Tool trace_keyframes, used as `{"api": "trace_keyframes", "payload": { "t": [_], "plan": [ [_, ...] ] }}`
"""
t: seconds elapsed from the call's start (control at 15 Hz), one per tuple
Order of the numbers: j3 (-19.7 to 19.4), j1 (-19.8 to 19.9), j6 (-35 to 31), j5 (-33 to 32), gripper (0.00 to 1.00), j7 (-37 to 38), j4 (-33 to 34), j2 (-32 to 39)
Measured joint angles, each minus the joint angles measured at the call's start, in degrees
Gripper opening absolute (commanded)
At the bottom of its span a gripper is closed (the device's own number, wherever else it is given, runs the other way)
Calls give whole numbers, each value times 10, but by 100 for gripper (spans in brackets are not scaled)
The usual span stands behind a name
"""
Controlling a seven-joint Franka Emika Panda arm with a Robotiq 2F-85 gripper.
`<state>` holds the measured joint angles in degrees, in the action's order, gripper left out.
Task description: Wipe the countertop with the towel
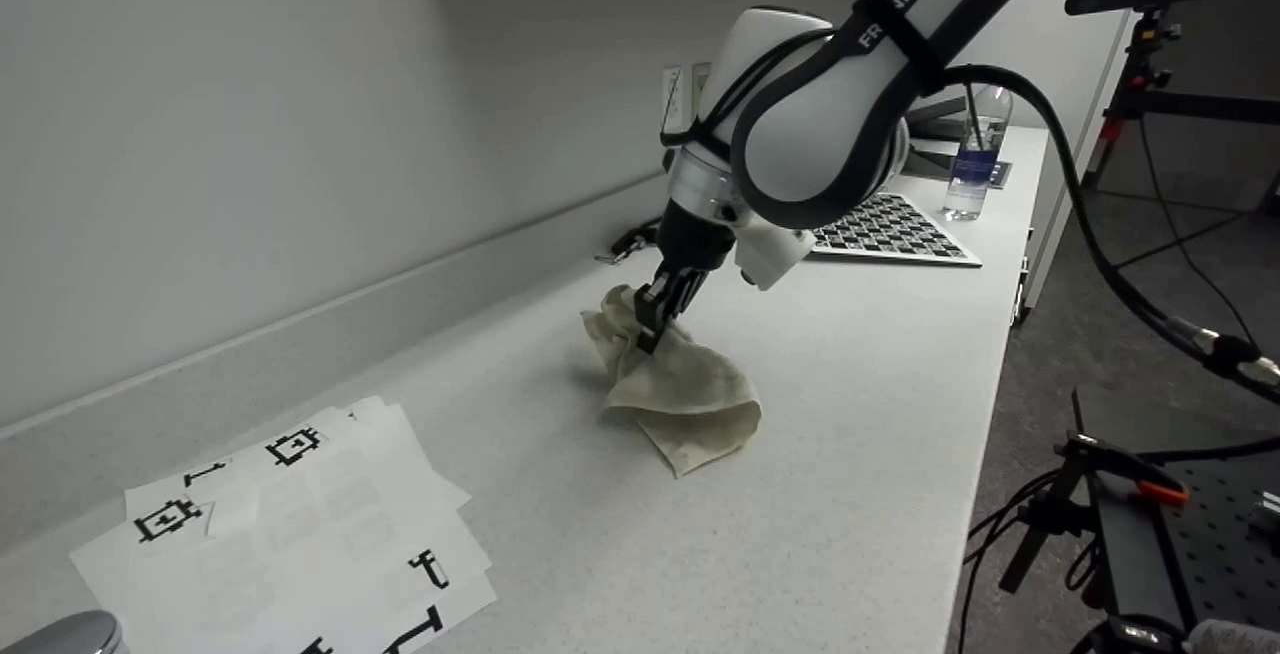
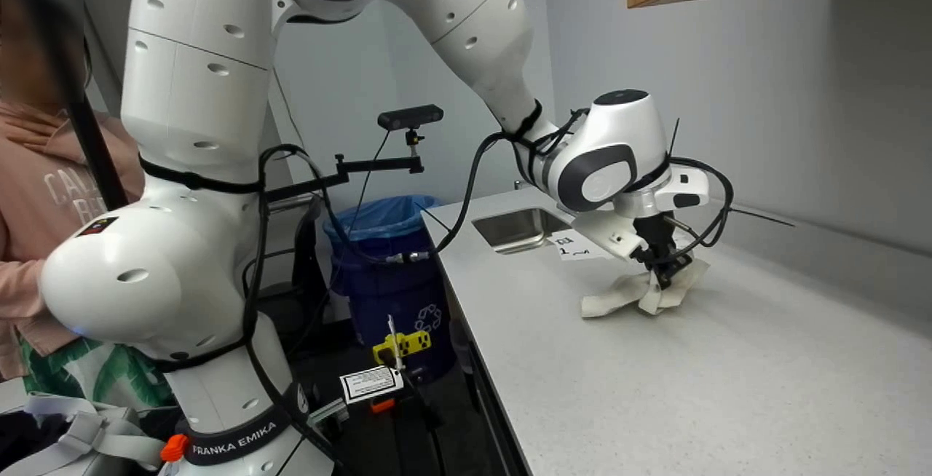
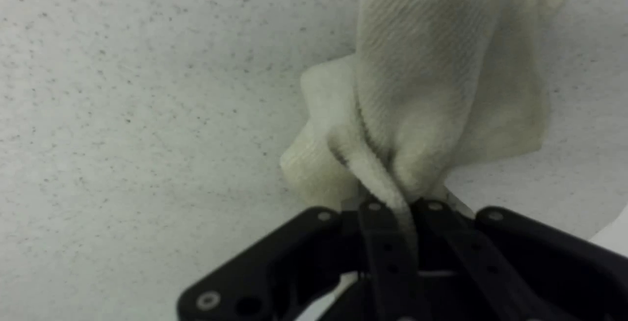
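**Gripper [image 3: 405, 206] pinching towel [image 3: 431, 66], closest to the wrist camera; stage of the job unclear**

Jaws are drawn in narrow with a towel fold caught between them; the rest spills out bunched onto the countertop [image 1: 850, 494]. Towel location: out on the countertop, between backsplash [image 1: 400, 319] and front edge, near the paper sheets [image 1: 330, 524] but apart from them.

Step, my call: grasp done; whether any wiping is under way or about to begin, can't tell. Next move, whichever it is, should keep short of the sheets so they don't get swept up.

Hard to make out: the cloth's underside, so how much truly touches is unclear. The fold covers part of the grip in the wrist view, and the towel runs off the top edge there. White patch [image 3: 613, 237], lower right: maybe a sheet. In an exterior view a round metallic thing [image 1: 70, 636] is cut off, unidentified.
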<state>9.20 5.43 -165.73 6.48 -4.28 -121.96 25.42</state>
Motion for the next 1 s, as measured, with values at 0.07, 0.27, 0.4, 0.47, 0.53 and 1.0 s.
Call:
{"api": "trace_keyframes", "payload": {
  "t": [0.07, 0.27, 0.4, 0.47, 0.53, 1.0],
  "plan": [
    [8, -1, 0, 0, 2, 0, -9, -12],
    [33, -9, 1, 0, 2, -4, -35, -51],
    [49, -14, 11, 0, 2, -9, -49, -76],
    [52, -20, 21, 0, 2, -11, -54, -90],
    [52, -27, 35, 0, 2, -13, -58, -103],
    [48, -65, 173, -5, 24, -43, -62, -185]
  ]
}}
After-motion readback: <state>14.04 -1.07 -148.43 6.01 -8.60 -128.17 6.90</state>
